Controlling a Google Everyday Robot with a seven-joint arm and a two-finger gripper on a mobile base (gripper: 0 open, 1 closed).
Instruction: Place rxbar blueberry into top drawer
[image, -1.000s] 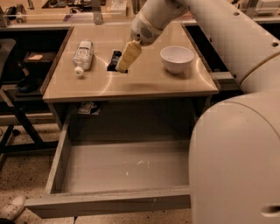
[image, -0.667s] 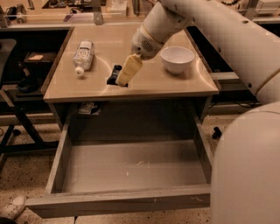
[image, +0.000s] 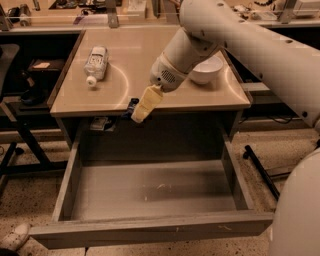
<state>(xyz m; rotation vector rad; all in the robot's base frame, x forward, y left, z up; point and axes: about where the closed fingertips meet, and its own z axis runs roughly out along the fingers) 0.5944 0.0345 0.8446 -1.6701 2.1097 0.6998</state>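
Note:
My gripper (image: 137, 114) hangs at the table's front edge, above the back of the open top drawer (image: 150, 192). It is shut on the rxbar blueberry (image: 131, 106), a dark flat bar that shows just left of the pale fingers (image: 146, 104); most of the bar is hidden behind them. The drawer is pulled far out, a wide grey box with a scuffed floor and nothing in it.
A clear plastic bottle (image: 96, 63) lies on the table's (image: 135, 55) left side. A white bowl (image: 206, 69) sits at the right, behind my arm. A dark chair stands at the left. My white arm shows at the lower right.
My gripper has carried the bar from the middle of the tabletop forward to the table's front edge, over the drawer.

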